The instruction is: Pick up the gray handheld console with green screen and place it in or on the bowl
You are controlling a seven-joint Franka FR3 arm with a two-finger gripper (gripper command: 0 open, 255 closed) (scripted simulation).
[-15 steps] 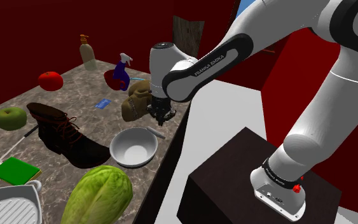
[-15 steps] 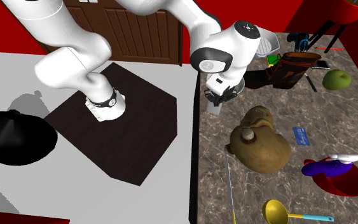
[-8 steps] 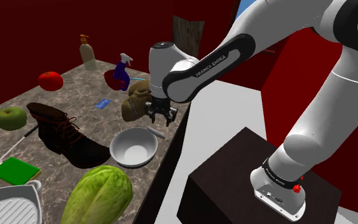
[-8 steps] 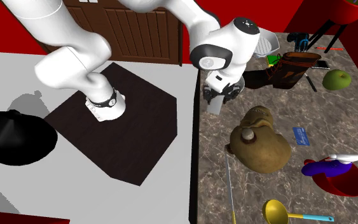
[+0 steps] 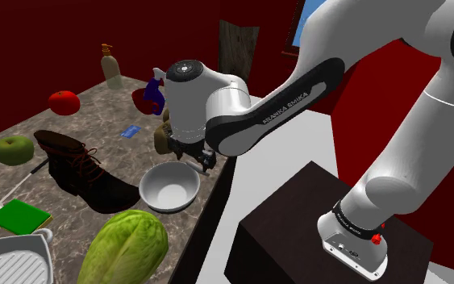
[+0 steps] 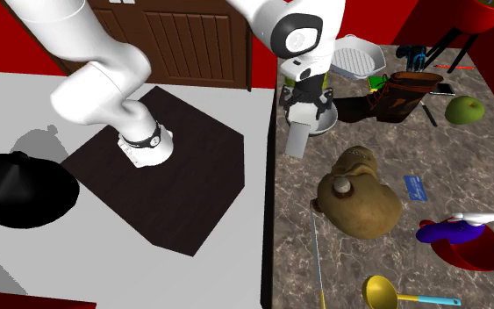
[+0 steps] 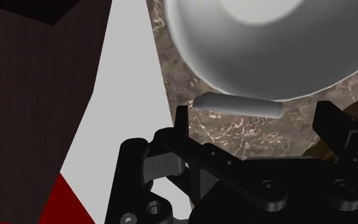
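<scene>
The gray handheld console [image 6: 296, 139] is a flat slab lying on the marble table by its edge. It rests on the table against the outer wall of the white bowl [image 7: 266, 44], apart from both fingers; its screen does not show. Nothing is inside the white bowl [image 5: 169, 187]. My black gripper [image 7: 257, 121] hangs open just above the console [image 7: 236, 105], fingers spread wide and holding nothing. In the second exterior view the gripper [image 6: 311, 104] covers part of the bowl [image 6: 324, 123]. In the shoulder view the gripper [image 5: 201, 157] sits at the bowl's rim.
A brown teddy bear [image 6: 359, 202] lies close behind the console. A brown boot [image 5: 76, 165] and a green cabbage [image 5: 124, 246] flank the bowl. The table edge [image 6: 271, 176] runs right beside the console. A blue spray bottle [image 5: 154, 93] and a red bowl stand farther back.
The fingers went from shut to wide open. The hand turned and shifted toward the bowl. The console stays on the table where it was.
</scene>
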